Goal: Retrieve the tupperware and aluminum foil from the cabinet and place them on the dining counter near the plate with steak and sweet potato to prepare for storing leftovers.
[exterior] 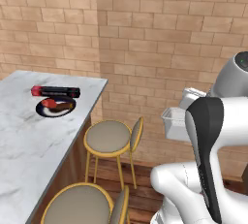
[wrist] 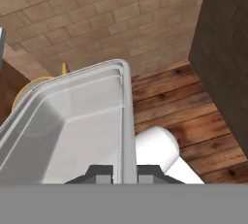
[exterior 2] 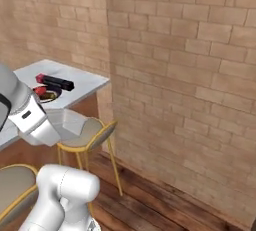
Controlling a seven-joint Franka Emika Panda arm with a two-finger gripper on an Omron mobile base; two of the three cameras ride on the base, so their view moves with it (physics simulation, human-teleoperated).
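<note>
Clenched on one long wall of the translucent grey-white rectangular tupperware tub (wrist: 72, 121), our two-finger gripper (wrist: 125, 174) has a dark fingertip (wrist: 102, 173) on either side of the rimmed edge, as the hand view shows. We hold the tub in the air, well apart from the long white-grey marble dining counter (exterior: 29, 140); in the left base view the tub (exterior: 175, 123) hangs beyond the counter's far corner, past the round gold-framed stool (exterior: 109, 138) with its grey seat, against the tan brick wall (exterior: 160, 34). In the right base view we see the tub (exterior 2: 67, 122) just beside our white wrist, in front of that stool (exterior 2: 92, 132) and lower than the counter top (exterior 2: 75, 82).

On the counter, near its far end, lies the long slim black aluminum foil carton (exterior: 55, 91) with a red end. Just beside it, on the nearer side, sits a dark round plate (exterior: 55, 107) carrying food in red and brown; we cannot tell whether the carton touches the plate. From the right base view the carton (exterior 2: 55, 81) and plate (exterior 2: 48, 95) sit together in the same way.

A second gold-framed stool (exterior: 80, 206) stands nearer to us along the counter's edge. Below the tub in the hand view lies a brown wooden plank floor (wrist: 193, 121).
</note>
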